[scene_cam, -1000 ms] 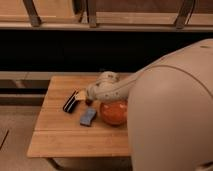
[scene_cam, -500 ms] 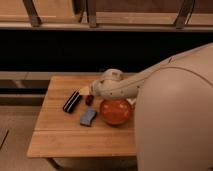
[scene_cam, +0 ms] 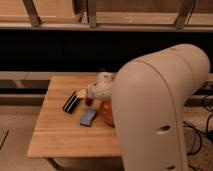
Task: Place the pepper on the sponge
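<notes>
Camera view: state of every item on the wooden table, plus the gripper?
Small dark red glossy pepper: off the sponge, next to the gripper.
Blue-grey rectangular sponge: flat on the wooden table, top bare.
Black bar with pale stripes: lying flat, left of the pepper.
Round orange-red dish: upright, partly hidden.
Gripper: low over the table, by the pepper.

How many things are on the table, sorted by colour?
Black: 1, the bar
Blue-grey: 1, the sponge
Dark red: 1, the pepper
Orange: 1, the dish
Total: 4
The robot's hand is over the table, right by the pepper.
</notes>
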Controlling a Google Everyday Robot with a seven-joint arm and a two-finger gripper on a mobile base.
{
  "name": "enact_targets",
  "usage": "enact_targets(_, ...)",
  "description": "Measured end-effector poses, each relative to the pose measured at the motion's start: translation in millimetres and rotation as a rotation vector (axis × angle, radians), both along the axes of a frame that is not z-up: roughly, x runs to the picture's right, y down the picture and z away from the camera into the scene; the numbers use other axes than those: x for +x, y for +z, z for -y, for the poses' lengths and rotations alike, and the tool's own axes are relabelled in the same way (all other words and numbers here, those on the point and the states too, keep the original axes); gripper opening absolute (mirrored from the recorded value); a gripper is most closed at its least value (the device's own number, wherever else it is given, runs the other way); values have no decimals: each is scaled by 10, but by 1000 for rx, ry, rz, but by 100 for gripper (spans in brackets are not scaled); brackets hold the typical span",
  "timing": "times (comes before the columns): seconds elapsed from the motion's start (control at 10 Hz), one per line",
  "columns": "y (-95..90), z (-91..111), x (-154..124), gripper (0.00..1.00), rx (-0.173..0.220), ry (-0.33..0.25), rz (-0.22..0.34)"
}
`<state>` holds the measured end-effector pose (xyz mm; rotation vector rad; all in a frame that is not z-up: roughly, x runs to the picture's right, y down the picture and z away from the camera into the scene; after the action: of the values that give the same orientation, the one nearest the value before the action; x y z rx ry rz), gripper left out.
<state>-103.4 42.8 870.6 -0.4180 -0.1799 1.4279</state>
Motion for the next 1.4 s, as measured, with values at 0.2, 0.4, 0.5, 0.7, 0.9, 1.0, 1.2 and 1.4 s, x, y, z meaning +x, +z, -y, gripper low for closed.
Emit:
enact_targets(0.2,285,-168,-43,80,-38,-11,-36)
enact_targets(0.4,528,-219,-146,80,-53,-32,-64)
enact_targets(0.5,594,-206,-175,80,-55,-35,-73)
enact_targets(0.7,667,-143,-187,80,-56,-35,-91)
enact_targets(0.9,694,-75,-72,80,-60,-21,-123)
enact_targets(1.0,698,-57,24,80,-66,-10,-144)
enact_targets(1.2,719,-94,197,80,-89,7,-184)
enact_targets(1.4,776,-201,277,80,-120,9,-208)
